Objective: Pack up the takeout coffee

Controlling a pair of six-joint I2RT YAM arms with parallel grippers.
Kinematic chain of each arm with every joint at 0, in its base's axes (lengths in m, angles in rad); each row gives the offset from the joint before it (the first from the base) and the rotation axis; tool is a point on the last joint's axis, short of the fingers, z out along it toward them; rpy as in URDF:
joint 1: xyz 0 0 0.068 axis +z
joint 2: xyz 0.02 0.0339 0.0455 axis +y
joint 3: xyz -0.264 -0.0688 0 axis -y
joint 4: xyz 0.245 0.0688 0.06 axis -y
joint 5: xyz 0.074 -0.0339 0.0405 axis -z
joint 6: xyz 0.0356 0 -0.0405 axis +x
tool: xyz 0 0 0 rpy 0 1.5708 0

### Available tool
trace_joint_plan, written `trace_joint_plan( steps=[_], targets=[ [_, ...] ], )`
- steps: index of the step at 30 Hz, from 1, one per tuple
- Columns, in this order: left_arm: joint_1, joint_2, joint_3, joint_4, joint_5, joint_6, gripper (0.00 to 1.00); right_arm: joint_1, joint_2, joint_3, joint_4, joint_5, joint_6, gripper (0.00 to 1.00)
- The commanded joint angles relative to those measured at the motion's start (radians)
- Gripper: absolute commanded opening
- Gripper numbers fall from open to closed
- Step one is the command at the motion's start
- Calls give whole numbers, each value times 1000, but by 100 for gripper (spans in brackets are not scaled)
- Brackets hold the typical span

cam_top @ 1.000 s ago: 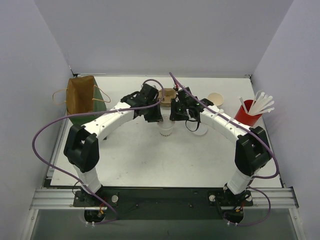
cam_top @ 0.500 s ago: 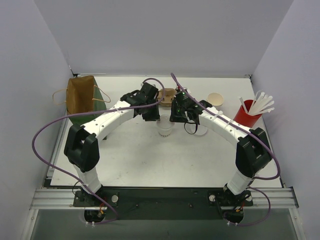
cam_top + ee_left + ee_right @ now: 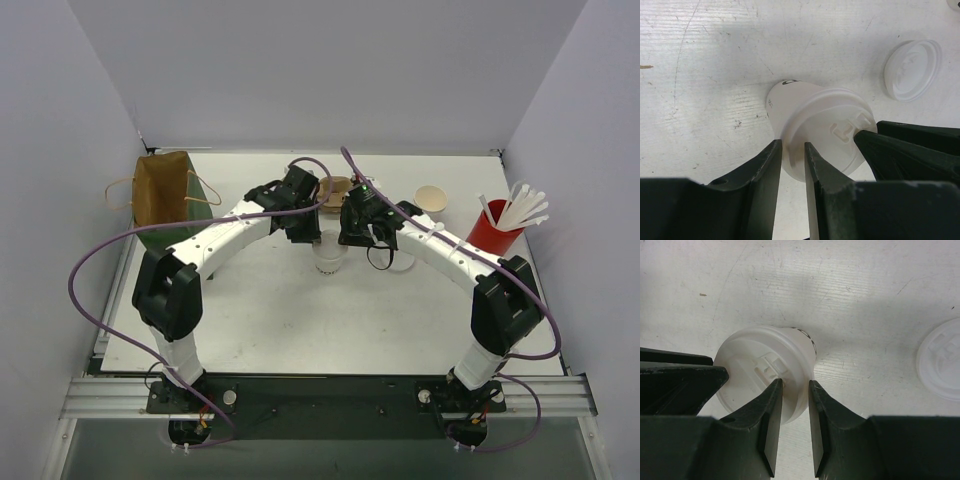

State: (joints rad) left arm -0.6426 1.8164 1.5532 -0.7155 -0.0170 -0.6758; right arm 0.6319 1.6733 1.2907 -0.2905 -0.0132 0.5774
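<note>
Coffee cup gripped by its lid rim from both sides, mid-table.

Out from the arm bases across the white table [image 3: 300,330], the two arms bend inward and meet over the takeout coffee [image 3: 330,262], which sits near the middle of the table with its lid [image 3: 832,127] on. The left gripper [image 3: 793,145] has its fingers set close together, with the lid's rim caught in the narrow gap between them. The right gripper [image 3: 796,382] nips the opposite side of the rim in the same way. Just beside the cup, on the right, a spare lid [image 3: 942,360] lies flat on the table. Farther back, a brown paper bag [image 3: 160,195] stands at the left edge. A white cup with a tan inside [image 3: 430,198] and a red cup of straws [image 3: 492,235] stand toward the right.
</note>
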Motion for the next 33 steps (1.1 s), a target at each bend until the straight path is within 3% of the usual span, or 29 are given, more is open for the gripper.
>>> trace_joint_plan(
  steps=[1, 11, 33],
  targets=[
    [-6, -2, -2, 21, 9, -1, 35, 14, -17, 18, -87, 41, 7, 22],
    [-8, 11, -50, 28, -24, 5, 28, 26, -7, 22, -90, 42, 16, 21],
    [-9, 31, -104, 54, -44, 7, 27, 37, 2, -152, 7, -8, 90, 18]
  ],
)
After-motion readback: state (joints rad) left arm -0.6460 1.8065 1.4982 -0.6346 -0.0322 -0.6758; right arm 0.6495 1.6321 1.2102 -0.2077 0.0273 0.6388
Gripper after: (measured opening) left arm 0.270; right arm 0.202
